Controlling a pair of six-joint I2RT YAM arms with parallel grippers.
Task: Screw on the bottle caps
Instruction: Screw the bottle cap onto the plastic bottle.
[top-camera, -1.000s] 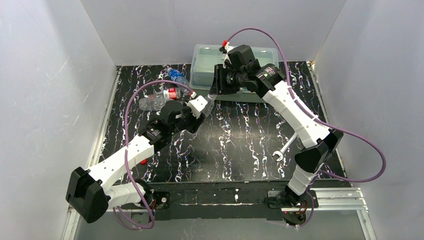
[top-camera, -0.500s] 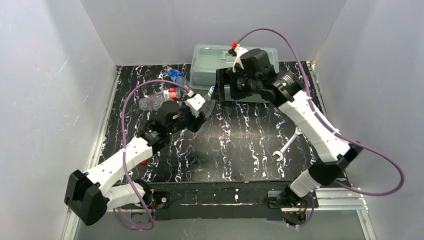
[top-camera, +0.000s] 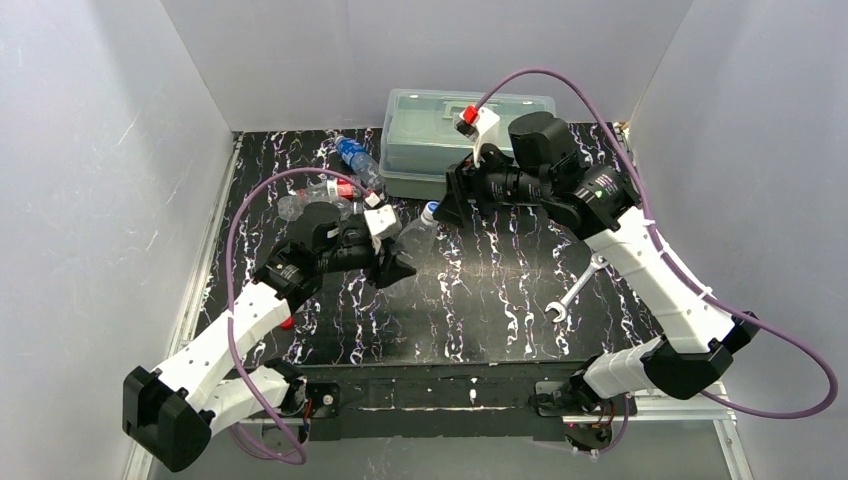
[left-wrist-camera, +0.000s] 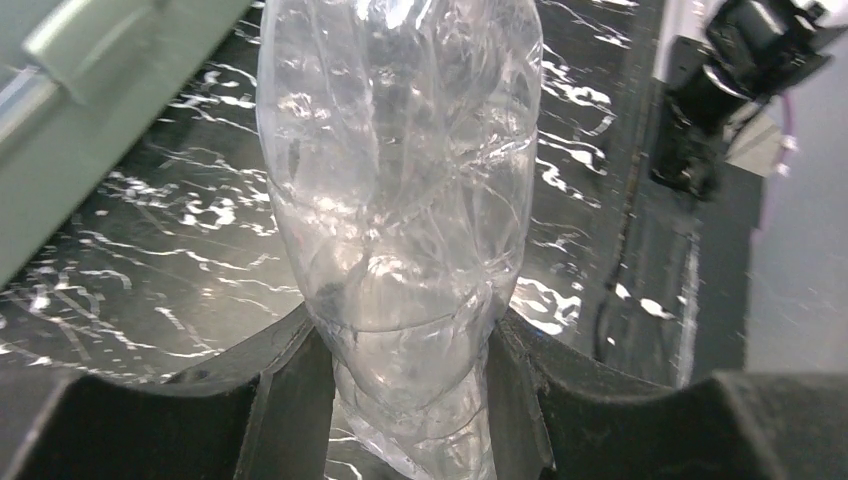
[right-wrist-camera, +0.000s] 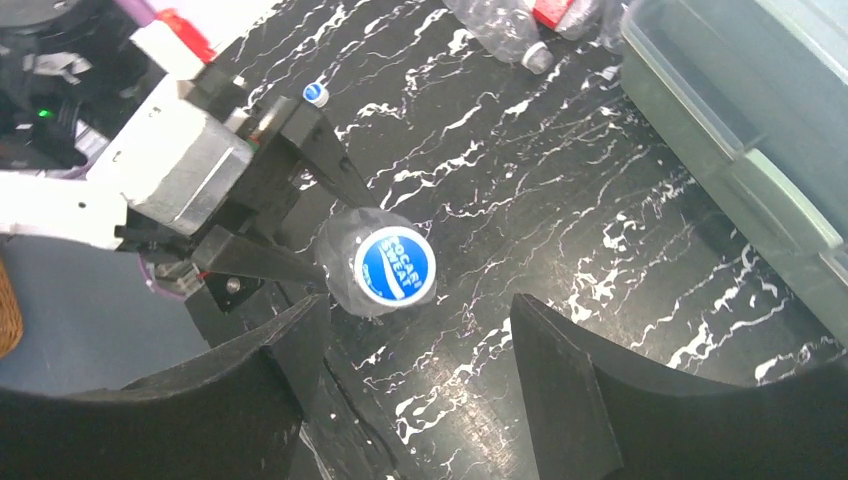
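Note:
A plain clear bottle (top-camera: 413, 238) (left-wrist-camera: 400, 190) is held tilted above the table, with my left gripper (top-camera: 393, 264) (left-wrist-camera: 410, 375) shut on its lower body. A blue cap (top-camera: 430, 209) (right-wrist-camera: 394, 266) with white lettering sits on its neck. My right gripper (top-camera: 443, 212) (right-wrist-camera: 415, 325) stands open just behind the cap, touching nothing. A red-label bottle (top-camera: 322, 193) (right-wrist-camera: 520, 28) and a blue-label bottle (top-camera: 357, 157) lie at the back left. One small blue and white cap (right-wrist-camera: 315, 94) lies loose on the table. A red cap (top-camera: 287, 323) rests beside my left arm.
A large translucent lidded box (top-camera: 440, 135) (right-wrist-camera: 740, 110) stands at the back centre, close behind my right wrist. A silver wrench (top-camera: 570, 297) lies on the dark marbled table at the right.
My right gripper has opened off the blue cap and drawn back to the right. The left arm has pulled the bottle toward the near side.

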